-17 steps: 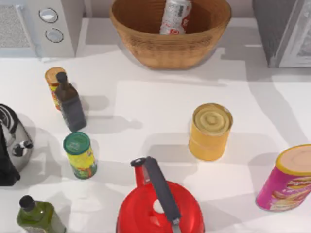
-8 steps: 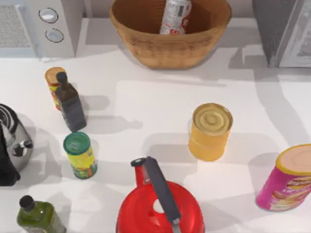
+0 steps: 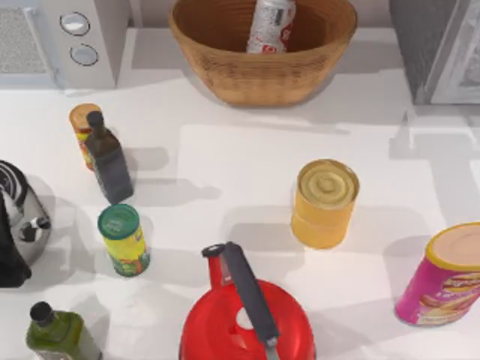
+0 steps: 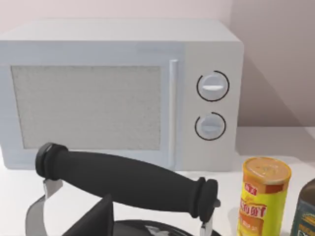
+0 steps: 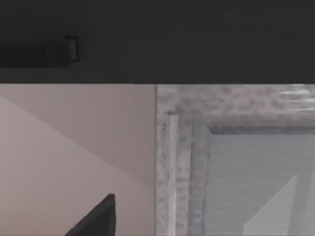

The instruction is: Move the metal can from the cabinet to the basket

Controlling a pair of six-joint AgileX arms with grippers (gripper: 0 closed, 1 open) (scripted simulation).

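The metal can [image 3: 270, 26], silver-white with red markings, leans inside the tan wicker basket [image 3: 225, 75] at the back middle of the table. The dark-grey cabinet [image 3: 420, 45] with its lighter door panel stands at the back right; in the right wrist view the cabinet [image 5: 236, 172] is close ahead, with a dark part of my right gripper [image 5: 96, 219] at the picture's edge. My left gripper [image 4: 93, 221] stays parked at the table's left, just over the black handle of a silver kettle [image 4: 128, 182].
A yellow tin [image 3: 324, 202] stands mid-table. A red kettle [image 3: 247, 315] is at the front, a pink tube [image 3: 442, 277] at front right. On the left are a green-lidded can [image 3: 124, 240], a dark bottle [image 3: 109, 161], an olive bottle [image 3: 56, 334] and the microwave [image 3: 75, 37].
The shadow beside the cabinet has slid away from the basket, to the right and toward the front. The can and the other objects have not moved.
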